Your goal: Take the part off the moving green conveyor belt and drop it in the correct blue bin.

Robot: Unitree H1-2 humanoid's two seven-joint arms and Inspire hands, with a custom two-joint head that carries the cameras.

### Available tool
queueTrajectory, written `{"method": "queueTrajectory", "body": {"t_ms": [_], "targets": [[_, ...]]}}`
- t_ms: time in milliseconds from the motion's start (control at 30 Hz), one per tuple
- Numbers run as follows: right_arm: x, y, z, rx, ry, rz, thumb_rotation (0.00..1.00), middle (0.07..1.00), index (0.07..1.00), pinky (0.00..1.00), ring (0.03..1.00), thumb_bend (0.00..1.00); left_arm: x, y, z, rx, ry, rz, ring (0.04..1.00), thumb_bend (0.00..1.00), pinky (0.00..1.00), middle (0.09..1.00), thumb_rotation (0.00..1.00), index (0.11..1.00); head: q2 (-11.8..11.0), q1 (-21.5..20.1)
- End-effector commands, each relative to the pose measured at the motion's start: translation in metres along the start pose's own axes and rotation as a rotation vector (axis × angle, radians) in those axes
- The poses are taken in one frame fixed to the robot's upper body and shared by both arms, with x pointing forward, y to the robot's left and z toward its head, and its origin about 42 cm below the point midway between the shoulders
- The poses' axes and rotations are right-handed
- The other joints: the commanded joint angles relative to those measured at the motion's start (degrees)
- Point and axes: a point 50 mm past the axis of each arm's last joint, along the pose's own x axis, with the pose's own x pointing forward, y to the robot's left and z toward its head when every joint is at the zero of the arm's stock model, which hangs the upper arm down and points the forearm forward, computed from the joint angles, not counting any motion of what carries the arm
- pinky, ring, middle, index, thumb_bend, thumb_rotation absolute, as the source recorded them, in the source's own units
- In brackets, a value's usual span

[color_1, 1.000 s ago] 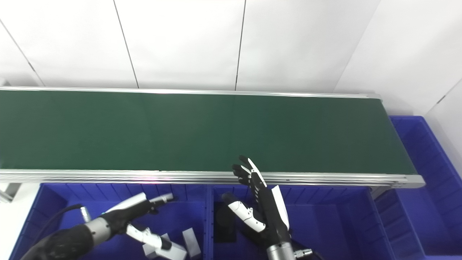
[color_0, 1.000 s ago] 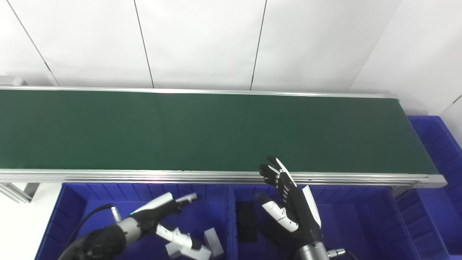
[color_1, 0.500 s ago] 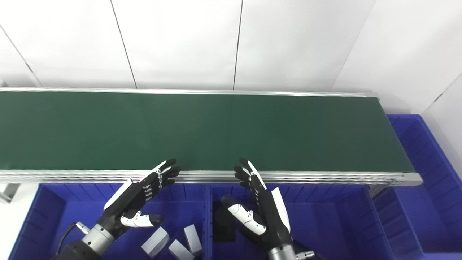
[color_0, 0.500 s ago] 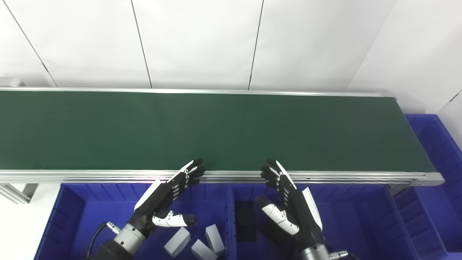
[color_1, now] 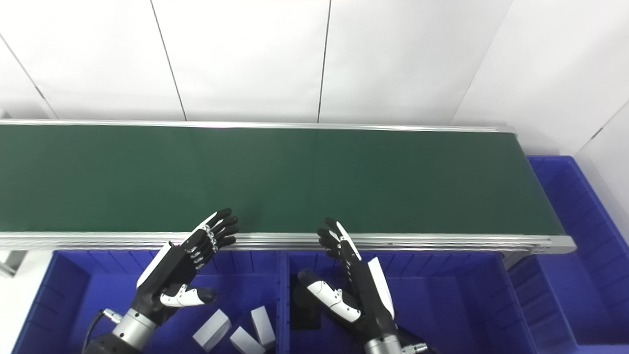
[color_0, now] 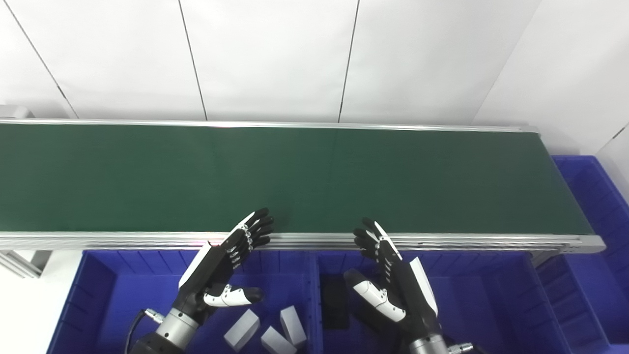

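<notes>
You are holding the left robot hand [color_0: 223, 263] and right robot hand [color_0: 393, 280] spread, empty; the conveyor belt [color_0: 295, 177] is showing no part, so reaching late risks missing one.

The conveyor belt [color_0: 295, 172] is cut off at the left edge. The right hand [color_0: 393, 290] partly hides a dark part [color_0: 335, 305]; its shape is indeterminate.

My way over the green belt [color_0: 314, 177] is open; its metal rail [color_0: 314, 241] (just under my fingertips) edges it.

Bright, even light; sharp, faint rail glare.
</notes>
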Motion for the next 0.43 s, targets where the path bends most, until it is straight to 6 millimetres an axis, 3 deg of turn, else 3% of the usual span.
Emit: {"method": "queueTrajectory", "body": {"t_ms": [0, 400], "targets": [[0.002, -0.002, 0.010, -0.002, -0.047, -0.006, 0.65, 0.876, 0.948, 0.85, 0.866, 0.71, 0.006, -0.002, 0.012, 0.023, -0.058, 0.013, 0.908, 0.96, 0.88, 0.927, 0.49, 0.937, 0.0, 0.0], [0.001, -0.004, 0.008, -0.001, -0.052, -0.022, 0.67, 0.867, 0.946, 0.86, 0.861, 0.69, -0.005, -0.018, 0.018, 0.029, -0.005, 0.073, 0.919, 0.91, 0.88, 0.928, 0.57, 0.957, 0.2, 0.2]]}}
